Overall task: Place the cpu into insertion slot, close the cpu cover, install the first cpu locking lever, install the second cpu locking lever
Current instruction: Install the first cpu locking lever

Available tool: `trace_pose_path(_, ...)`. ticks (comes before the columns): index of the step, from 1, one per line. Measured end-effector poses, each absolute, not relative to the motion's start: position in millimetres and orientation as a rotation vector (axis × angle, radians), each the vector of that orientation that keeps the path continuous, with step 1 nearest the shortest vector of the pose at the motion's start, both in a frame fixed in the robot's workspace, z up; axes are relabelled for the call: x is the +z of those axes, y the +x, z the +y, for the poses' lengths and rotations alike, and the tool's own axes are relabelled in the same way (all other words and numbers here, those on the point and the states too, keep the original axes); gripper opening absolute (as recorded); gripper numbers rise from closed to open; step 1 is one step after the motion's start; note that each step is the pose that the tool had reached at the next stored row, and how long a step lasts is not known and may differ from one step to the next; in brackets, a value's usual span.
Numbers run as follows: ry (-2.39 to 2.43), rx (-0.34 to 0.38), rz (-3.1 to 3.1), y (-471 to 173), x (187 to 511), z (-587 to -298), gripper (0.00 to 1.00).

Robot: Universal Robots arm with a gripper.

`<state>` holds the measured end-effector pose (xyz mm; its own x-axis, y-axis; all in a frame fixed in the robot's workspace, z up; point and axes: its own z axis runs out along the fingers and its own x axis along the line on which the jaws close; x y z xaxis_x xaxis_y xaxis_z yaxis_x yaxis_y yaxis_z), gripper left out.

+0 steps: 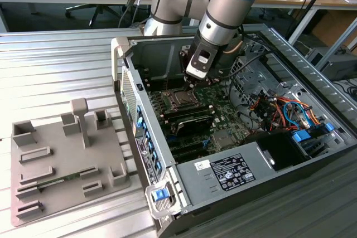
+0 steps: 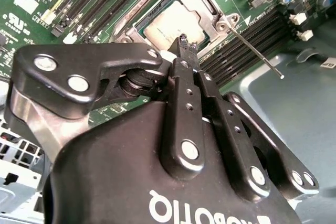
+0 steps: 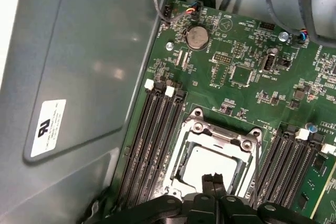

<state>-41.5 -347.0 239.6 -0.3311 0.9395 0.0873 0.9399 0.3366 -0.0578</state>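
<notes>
Cpu [image 3: 206, 162] sits in the slot [image 3: 177, 174] under the shut cover [image 3: 223, 136], the empty hand [image 3: 214, 180] clenched into a pushing tip just above, one lever [image 2: 257, 52] standing unlatched.

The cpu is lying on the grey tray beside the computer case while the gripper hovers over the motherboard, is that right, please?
Not quite. The cpu lies in the insertion slot on the motherboard, not on the grey tray, as the first wrist view shows. The gripper is indeed over the motherboard, right over the cpu.
</notes>
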Motion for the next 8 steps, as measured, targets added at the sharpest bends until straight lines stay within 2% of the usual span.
trace_pose_path(8,-1.629,0.003,-2.563,-41.5,239.6,-347.0,0.11)
